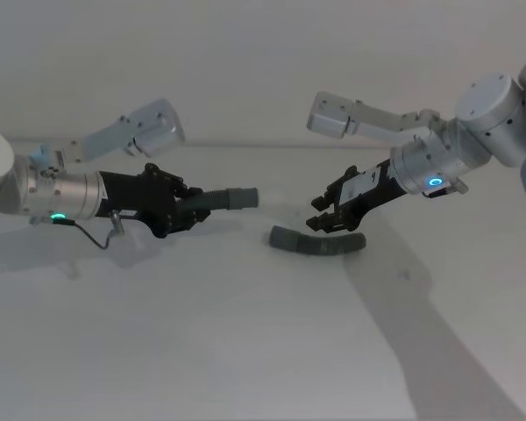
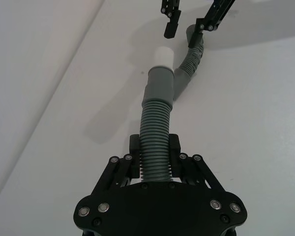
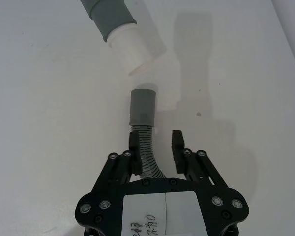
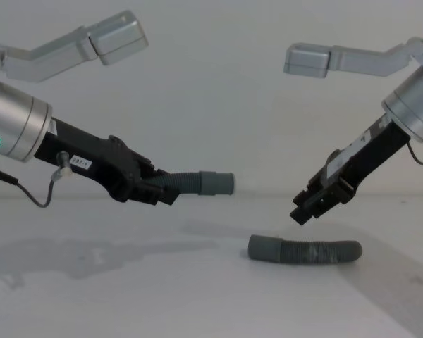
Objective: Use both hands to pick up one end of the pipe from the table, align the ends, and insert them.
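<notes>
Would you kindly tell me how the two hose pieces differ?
The held hose piece is clamped in the left hand above the table; the lying hose piece rests on it below the open right hand. The held one ends in a white tip; the lying one's end is plain. Both are grey and corrugated.

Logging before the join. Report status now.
Left gripper shut on first hose, held off the table. Right gripper open above second hose, lying flat. Nothing in the way.

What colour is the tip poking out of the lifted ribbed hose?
White tip, on the grey corrugated hose's smooth grey cuff; clearest in the right wrist view.
</notes>
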